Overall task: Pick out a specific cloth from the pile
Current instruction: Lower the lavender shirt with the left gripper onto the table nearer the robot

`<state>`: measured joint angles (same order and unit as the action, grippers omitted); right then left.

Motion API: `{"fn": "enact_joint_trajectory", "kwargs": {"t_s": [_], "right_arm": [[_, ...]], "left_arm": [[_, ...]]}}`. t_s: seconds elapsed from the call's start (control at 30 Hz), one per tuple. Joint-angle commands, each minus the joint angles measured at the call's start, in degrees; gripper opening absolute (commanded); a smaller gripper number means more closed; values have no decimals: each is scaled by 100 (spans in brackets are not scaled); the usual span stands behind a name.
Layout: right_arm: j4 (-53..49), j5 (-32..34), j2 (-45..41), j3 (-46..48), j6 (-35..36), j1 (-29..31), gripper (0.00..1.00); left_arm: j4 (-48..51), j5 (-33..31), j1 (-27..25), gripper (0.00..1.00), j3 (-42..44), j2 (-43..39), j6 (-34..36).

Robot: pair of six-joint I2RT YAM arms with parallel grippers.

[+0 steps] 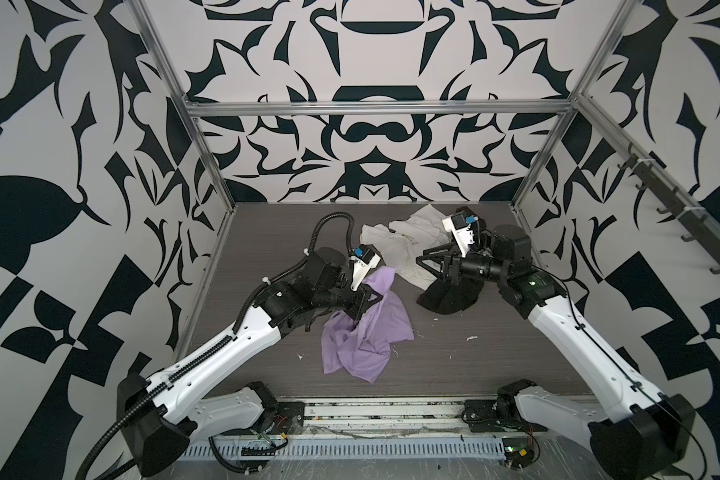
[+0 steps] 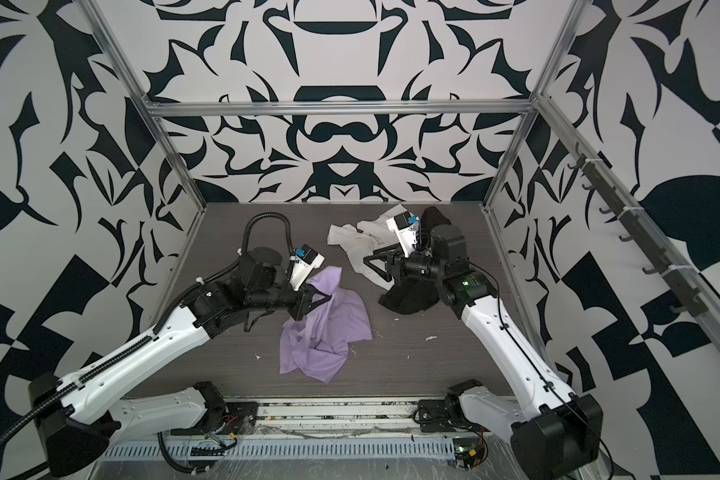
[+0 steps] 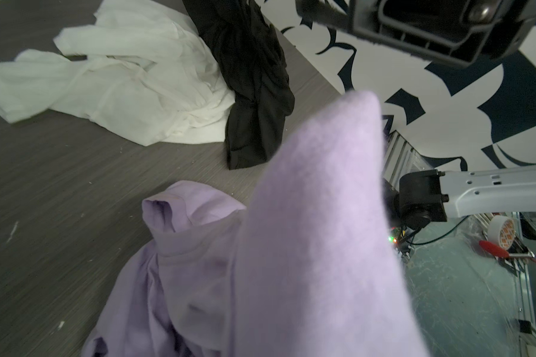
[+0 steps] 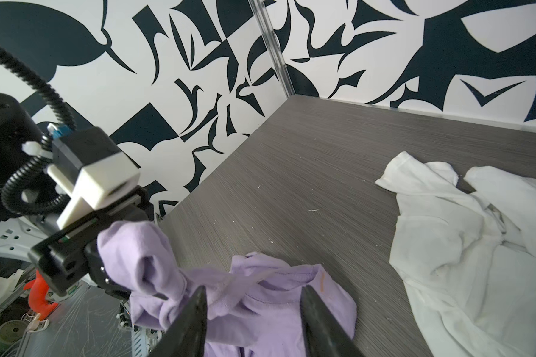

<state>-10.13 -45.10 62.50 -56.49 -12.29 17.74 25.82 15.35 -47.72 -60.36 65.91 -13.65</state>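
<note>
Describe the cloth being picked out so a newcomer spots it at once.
On the grey table lie three garments. The cloth is the one nearest the arm bases, pinched by the left gripper. It alone is lilac; the white garment and black garment lie farther back.

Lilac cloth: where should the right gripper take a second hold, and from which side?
Likely the part of the cloth raised beside the left gripper's pinch: it stands off the table, while the rest lies on it. Come from the right gripper's side; the left arm blocks the other.
</note>
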Motion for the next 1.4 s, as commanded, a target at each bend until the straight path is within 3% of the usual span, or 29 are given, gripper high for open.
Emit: {"fn": "enact_joint_trajectory", "kwargs": {"t_s": [0.0, 0.37, 0.93, 1.37], "right_arm": [[64, 67, -207, 38, 111, 24, 50], [-50, 212, -163, 112, 246, 27, 51], [-143, 243, 85, 182, 316, 24, 50], [-50, 221, 153, 344, 245, 21, 50]], "left_arm": [[-135, -42, -169, 0, 153, 200, -77], [-1064, 210, -185, 0, 1148, 585, -575], [-1648, 46, -181, 0, 1766, 1166, -552], [-2037, 82, -176, 19, 1945, 1549, -440]]}}
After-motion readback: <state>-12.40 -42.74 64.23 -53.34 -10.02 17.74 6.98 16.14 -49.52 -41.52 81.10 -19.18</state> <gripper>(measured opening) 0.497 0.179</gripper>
